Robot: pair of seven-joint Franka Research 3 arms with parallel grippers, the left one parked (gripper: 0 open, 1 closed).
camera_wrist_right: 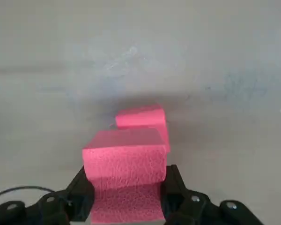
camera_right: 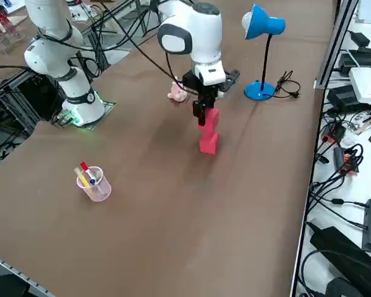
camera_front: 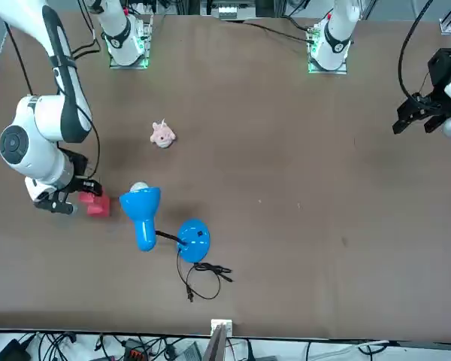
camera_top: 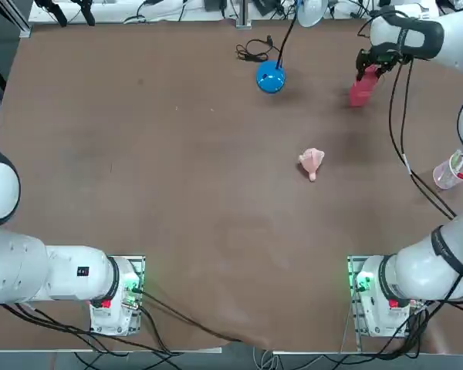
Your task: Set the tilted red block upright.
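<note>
The red block (camera_right: pixel 209 137) stands in the far right part of the table, its lower end at or just above the brown surface. It leans slightly, and the side view shows a stepped outline. My right gripper (camera_right: pixel 201 111) is shut on its upper end. In the top view the red block (camera_top: pixel 360 91) pokes out below the right gripper (camera_top: pixel 368 69). In the wrist view the red block (camera_wrist_right: pixel 126 159) fills the gap between both black fingers (camera_wrist_right: pixel 82 192). From the front, the red block (camera_front: pixel 98 204) shows beside the right gripper (camera_front: pixel 71 203).
A blue desk lamp (camera_top: pixel 271 77) stands left of the block, its black cable (camera_top: pixel 255 52) coiled behind it. A pale pink lumpy object (camera_top: pixel 312 162) lies nearer the table's middle. A clear cup with pens (camera_top: pixel 451 173) sits by the right edge.
</note>
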